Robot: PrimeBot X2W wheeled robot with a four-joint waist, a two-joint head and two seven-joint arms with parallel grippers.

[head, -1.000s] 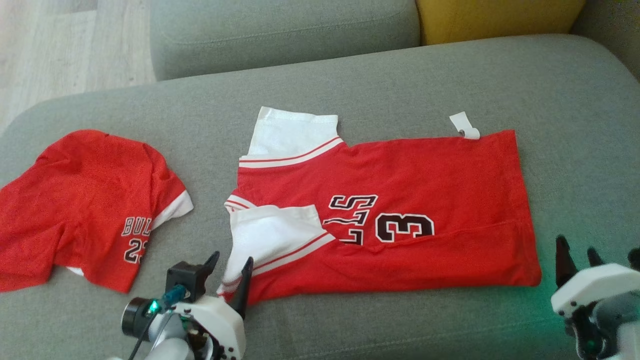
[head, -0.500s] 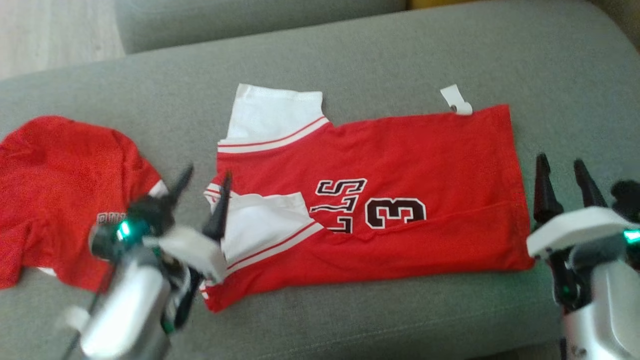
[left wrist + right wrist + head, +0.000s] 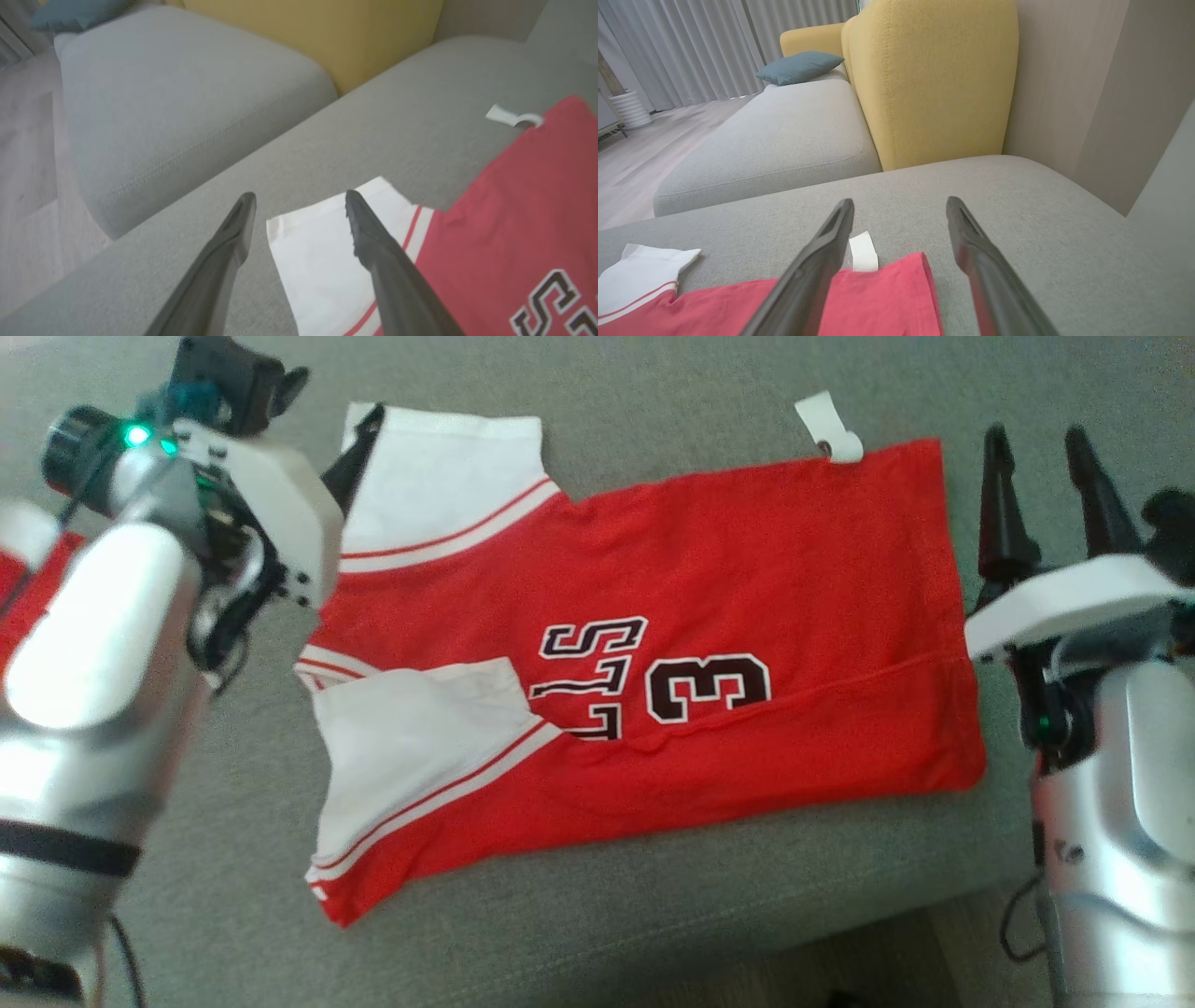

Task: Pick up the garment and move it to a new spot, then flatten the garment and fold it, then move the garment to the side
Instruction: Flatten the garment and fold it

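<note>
Nearest you is the front edge of the grey sofa seat (image 3: 597, 933). The garment (image 3: 728, 579), a red jersey with white sleeves and black lettering, lies flat on it with its long side along that edge and a fold line running down its near side. The near sleeve (image 3: 411, 747) is folded in over the chest, toward the seat's front-left part. Your left arm (image 3: 93, 644) rises along the seat's left side, and a strip of second red cloth (image 3: 33, 597) shows past it. The right end effector (image 3: 1036, 434) sits just off the hem, toward the seat's right edge, fingers spread wide with nothing between them. In its wrist view the two fingers frame the far hem corner, where a white tag (image 3: 863, 252) pokes out onto the grey fabric. The left end effector (image 3: 336, 394) is likewise spread and empty at the far sleeve (image 3: 439, 476). Its wrist view has it straddling that sleeve's outer corner, one finger over white cloth and one over bare seat; you cannot tell whether the tips touch. Past the seat's far edge come a second grey cushion (image 3: 775, 135), a yellow backrest (image 3: 934, 79), a blue pillow (image 3: 801, 65) and pale curtains (image 3: 691, 46).
</note>
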